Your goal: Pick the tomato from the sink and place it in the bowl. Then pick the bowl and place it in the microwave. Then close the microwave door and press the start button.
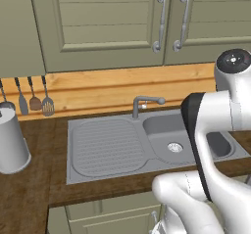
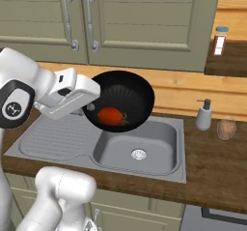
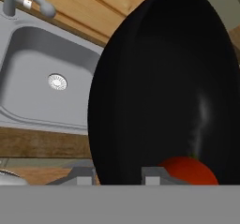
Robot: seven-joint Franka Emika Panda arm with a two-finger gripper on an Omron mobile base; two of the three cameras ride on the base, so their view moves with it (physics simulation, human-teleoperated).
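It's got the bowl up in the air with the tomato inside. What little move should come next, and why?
Probably level the bowl a bit before carrying it off. The pincer grips its rim above the sink, and the bowl hangs steeply tilted, the tomato resting at its low edge, where it might roll out.

A dark wooden worktop (image 2: 212, 162) runs below the beige cabinets, backed by a lighter wood splashboard. Set into it is the grey metal sink (image 2: 62, 140), with a ribbed draining board on the left, one rectangular basin with a round drain on the right, and a curved tap (image 1: 144, 103) at its far edge. On the worktop to the left of the sink, near the left edge of the left base view, stands a pale grey cylindrical container (image 1: 11, 141). To the right of the sink, toward the far edge, stands a grey soap dispenser (image 2: 204, 115), and just beside it on the right lies a brownish rounded object (image 2: 226, 128).
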